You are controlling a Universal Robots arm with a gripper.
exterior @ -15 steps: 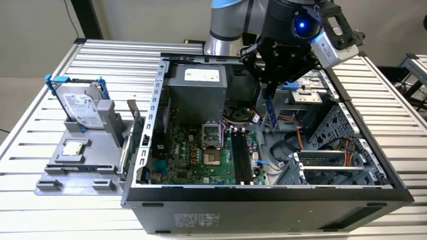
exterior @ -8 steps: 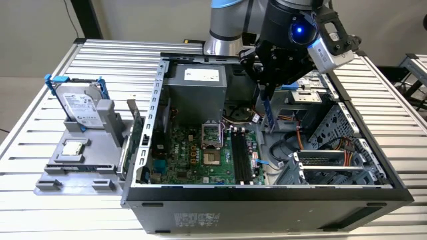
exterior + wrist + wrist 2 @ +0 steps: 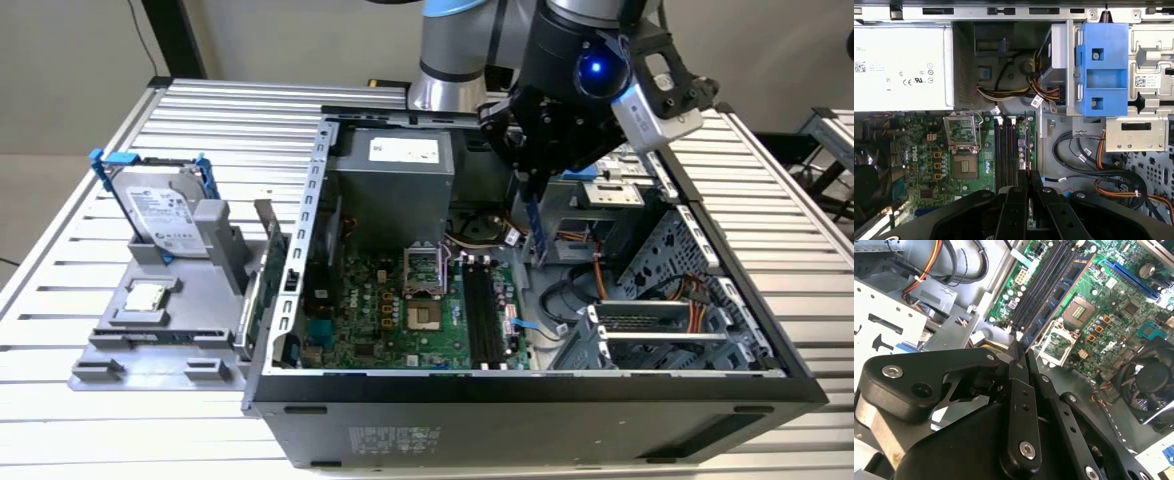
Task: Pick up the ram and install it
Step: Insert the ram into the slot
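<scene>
We are seeing the pick-up done. The black two-finger gripper (image 3: 531, 178) is clenching the ram (image 3: 535, 215), a long thin bluish-green board with dark chips, by one end. The stick is hanging edge-down inside the open black-and-grey computer case (image 3: 534, 410).

In the second wrist view the ram (image 3: 1059, 295) is running out from the gripper (image 3: 1021, 351), roughly in line with the long black memory slots (image 3: 1040, 282) on the green motherboard (image 3: 1114, 315). In the first wrist view the ram (image 3: 1027, 150) is showing edge-on, just beside the slots (image 3: 1005, 150) on the cable side.

We are judging the install as left to do: the stick is looking clear of the slots and not seated.

The case is sitting on a ribbed silver metal worktop (image 3: 94, 435). At the exterior view's left, a grey plastic tray (image 3: 134, 345) is carrying a silver hard drive in a blue bracket (image 3: 163, 210) and a small square silver processor (image 3: 144, 297). A plain beige wall is running behind.
</scene>
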